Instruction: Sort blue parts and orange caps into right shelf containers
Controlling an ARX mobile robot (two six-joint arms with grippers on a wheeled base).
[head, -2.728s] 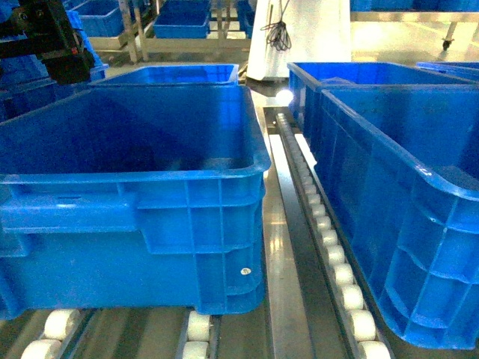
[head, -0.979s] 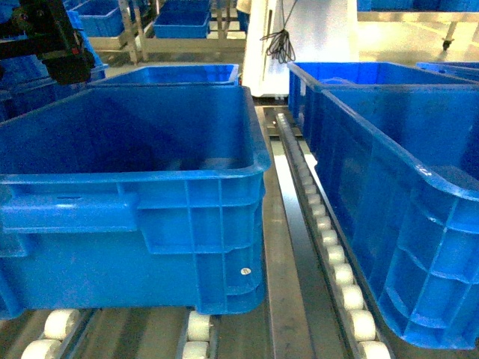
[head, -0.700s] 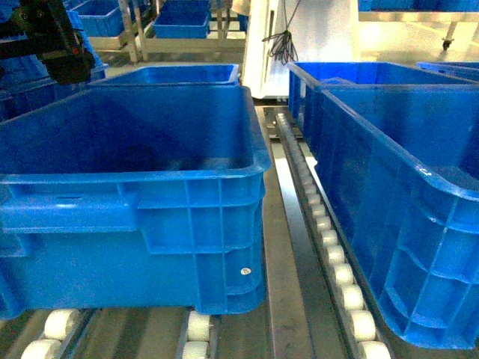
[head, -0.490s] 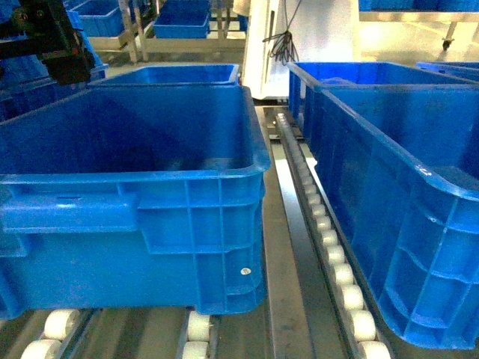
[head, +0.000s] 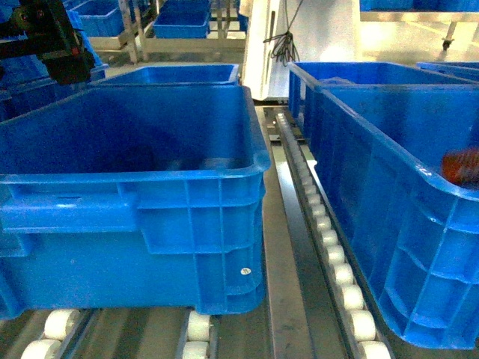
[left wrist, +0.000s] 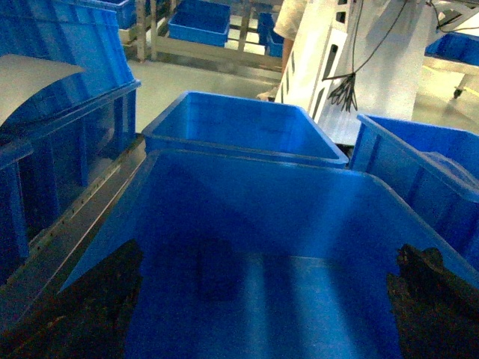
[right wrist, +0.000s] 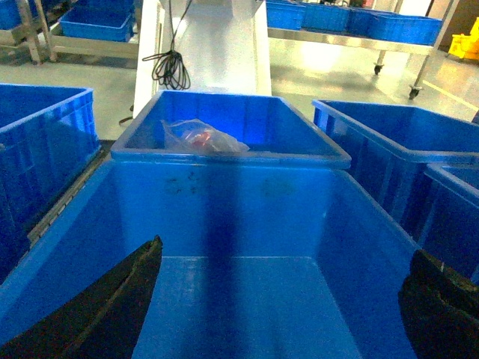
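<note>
My right claw (right wrist: 277,314) hangs over the near right crate (right wrist: 224,299), fingers (right wrist: 97,314) spread wide, holding nothing. My left claw (left wrist: 262,314) gapes likewise over the left crate (left wrist: 254,284). An orange cap (head: 462,165) shows blurred at the right crate's rim.

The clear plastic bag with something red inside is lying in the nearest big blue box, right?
Not the nearest. The right wrist view shows the clear plastic bag in the farther blue plastic crate, behind the near crate the camera looks into.
</note>
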